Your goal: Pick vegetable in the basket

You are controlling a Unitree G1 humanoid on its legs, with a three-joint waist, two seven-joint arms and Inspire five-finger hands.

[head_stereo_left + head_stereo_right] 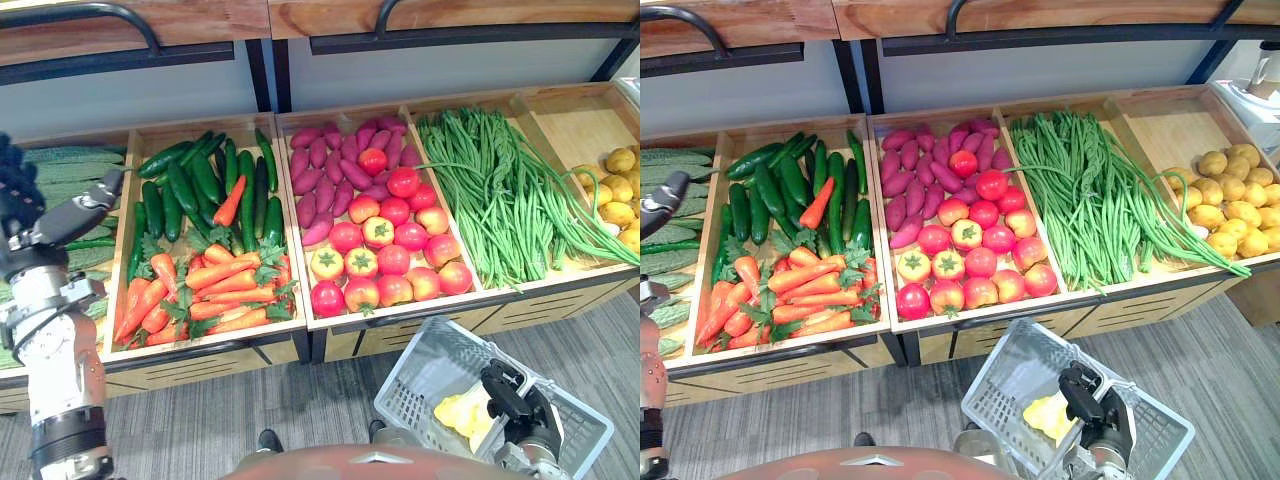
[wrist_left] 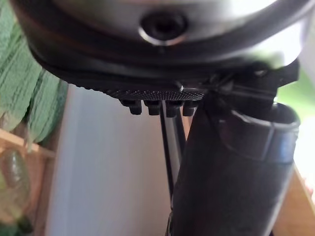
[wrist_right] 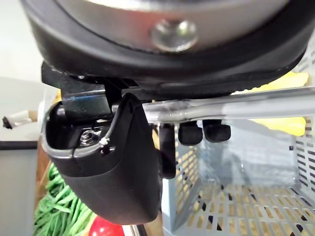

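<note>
Closest to us, our right hand point(image 1: 520, 405) is closed around the metal handle point(image 3: 221, 108) of the grey basket point(image 1: 425, 365), and it holds the basket low in front of the wooden stand point(image 1: 400, 318). One yellow thing point(image 1: 462, 412) lies inside the basket, but we cannot tell which food it is. Over on the other side, our left hand point(image 1: 35, 220) is up in the air above the bumpy light green cucumbers point(image 1: 70, 165). We see nothing in it, and it is wide open. The vegetables we want lie in the boxes past our hands: first the carrots point(image 1: 215, 290) and the red and yellow tomatoes point(image 1: 390, 250), then the dark green cucumbers point(image 1: 190, 185), the purple sweet potatoes point(image 1: 325, 165), the long green beans point(image 1: 490, 190) and the potatoes point(image 1: 620, 190). We think we are at the step of reaching for a vegetable. Next, our left hand needs to go down onto one that is close to it, close around it and lift it out. The basket is far off to the right, so the vegetable needs a long carry over to it.
</note>
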